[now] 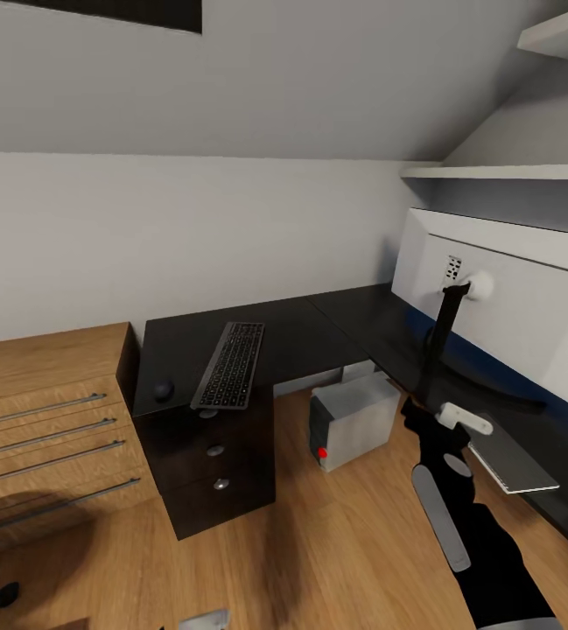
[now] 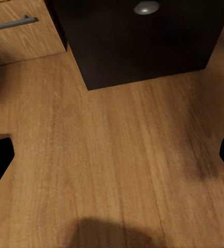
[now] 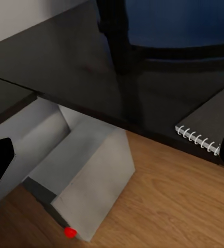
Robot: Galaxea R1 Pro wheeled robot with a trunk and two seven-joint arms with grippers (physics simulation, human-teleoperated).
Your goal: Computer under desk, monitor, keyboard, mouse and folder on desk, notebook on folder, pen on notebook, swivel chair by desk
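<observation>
sloped pale grey walls close over a light wood plank floor (image 1: 336, 534) in the head view, with 2 white shelves (image 1: 502, 172) high at the right. a long black l-shaped tabletop (image 1: 319, 328) runs along the wall and turns down the right side. the keyboard (image 1: 230, 365) lies on its left part, above the black drawer unit (image 1: 218, 472) with round silver knobs, and the small black mouse (image 1: 163, 389) sits just beside the keyboard, near the tabletop's left end. a light-wood drawer chest (image 1: 47, 429) with bar handles stands against that end. the grey computer (image 1: 354, 423) rests on the floor under the corner of the tabletop, its red dot facing the room. the monitor (image 1: 511, 306) stands on the right part, seen from its white back, on a thin black stem. a spiral-bound notebook (image 1: 511, 462) lies flat at the tabletop's edge near the monitor's base.

the right tool (image 1: 445, 418) hovers near the tabletop's edge, just beside the notebook; its fingers are spread, grasping nothing. the left tool (image 2: 112, 155) points at bare floor in front of the drawer unit, fingers also apart and released.
</observation>
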